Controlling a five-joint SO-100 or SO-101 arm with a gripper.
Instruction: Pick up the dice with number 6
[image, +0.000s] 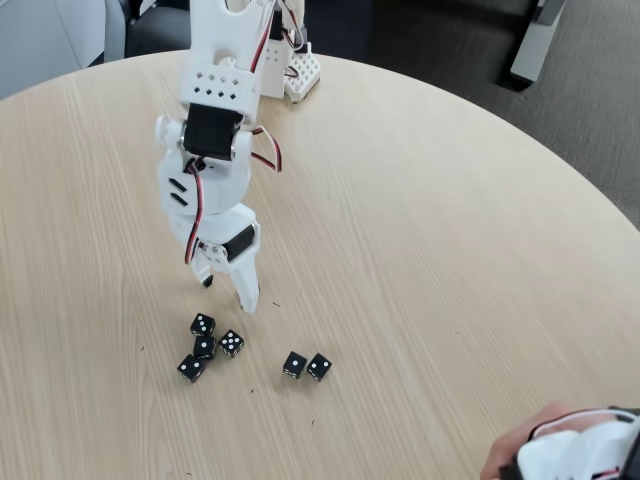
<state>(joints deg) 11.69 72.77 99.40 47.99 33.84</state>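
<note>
The white claw hangs just above the round wooden tabletop, its two fingers slightly spread and pinching nothing, tips pointing down toward a loose cluster of six small black dice. Four lie close together at about 6 o'clock from the claw: one nearest the tips, one beside it toward 4 o'clock, one touching or almost touching the first, and one farthest out. A touching pair sits apart toward 4 o'clock, left die and right die. The dice with number 6 cannot be picked out with confidence here; none of the top faces shows a 6, so which cube is the target stays unsure. That is the main risk: the claw is nearest the four-dice cluster and could close on a wrong cube. Crowding adds to it, since neighbours sit so near that a finger coming down may nudge one aside, roll a die onto another face, or catch two at once. The small cubes could also squirt out of a slanted pinch. A person's hand holding a white device rests at the tabletop's edge at 5 o'clock, well apart.
</note>
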